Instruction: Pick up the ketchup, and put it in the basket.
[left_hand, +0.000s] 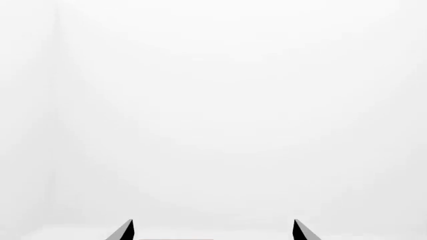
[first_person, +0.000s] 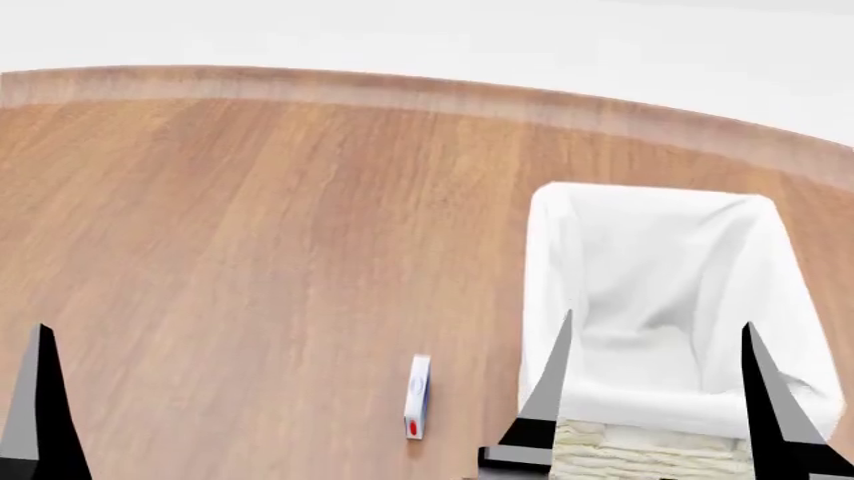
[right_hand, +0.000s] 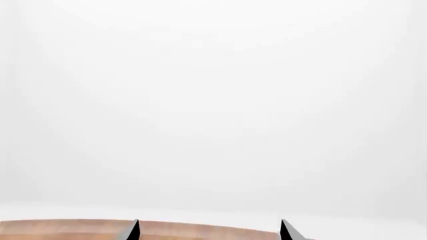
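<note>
Left gripper shows just two dark fingertips, spread wide apart with nothing between them, against a blank white backdrop.

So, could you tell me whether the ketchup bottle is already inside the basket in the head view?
No, the basket shows only its white liner, and the ketchup bottle is lying on the table.

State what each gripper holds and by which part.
Nothing. The left gripper and right gripper both stand open with empty space between their black fingertips.
</note>
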